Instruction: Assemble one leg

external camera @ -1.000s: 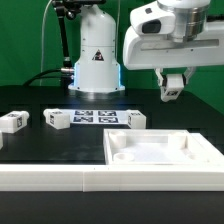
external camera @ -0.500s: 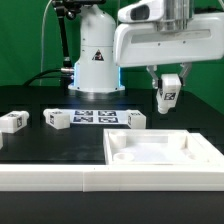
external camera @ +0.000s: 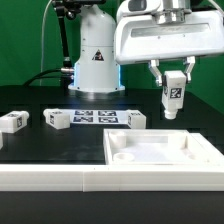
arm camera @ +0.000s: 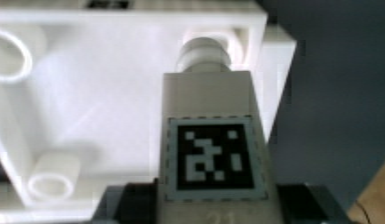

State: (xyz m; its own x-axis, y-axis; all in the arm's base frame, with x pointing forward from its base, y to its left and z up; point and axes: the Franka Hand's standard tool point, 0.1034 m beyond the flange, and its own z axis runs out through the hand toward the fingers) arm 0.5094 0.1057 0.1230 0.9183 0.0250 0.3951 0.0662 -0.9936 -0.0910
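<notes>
Gripper (external camera: 173,90): fingers clamped on one leg (external camera: 173,99), held upright, tag outward, aloft over a corner of the recessed panel (external camera: 160,158). Spare leg (external camera: 57,120): on the table, just beside the marker board (external camera: 95,117).

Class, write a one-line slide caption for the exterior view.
Claw holding one tagged leg upright over the recessed panel.

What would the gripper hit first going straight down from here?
Likely the white panel's round corner post, met by the leg in the gripper; depth unclear.
</notes>
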